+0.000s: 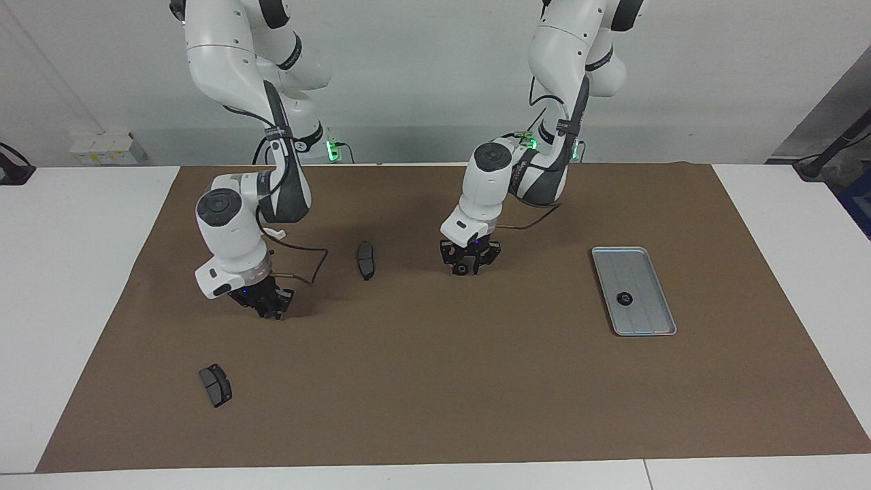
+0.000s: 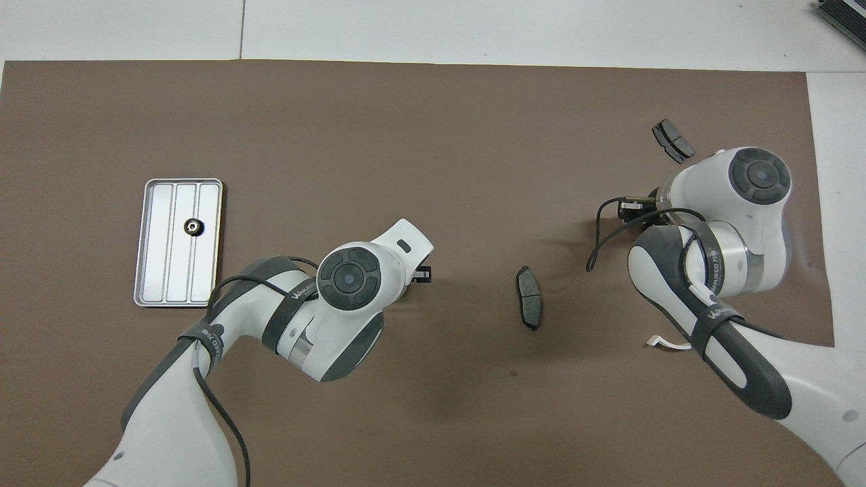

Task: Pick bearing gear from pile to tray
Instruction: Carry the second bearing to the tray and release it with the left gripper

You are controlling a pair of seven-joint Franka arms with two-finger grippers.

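Bearing gear one already sits in your tray; well away from it, the left pincer is closing on another, the right pincer reads unclear.

Bright, even light is falling from above; both arms are casting soft shadows on the brown surface; the focus is staying sharp.

- The small rectangular silver-grey metal tray lies toward the left arm's end of the brown table mat.
- A tiny black round gear sits in the tray.
- A dark grey brake pad lies mid-mat, between the two arms.
- A second dark grey brake pad lies toward the right arm's end, farther from the robots.
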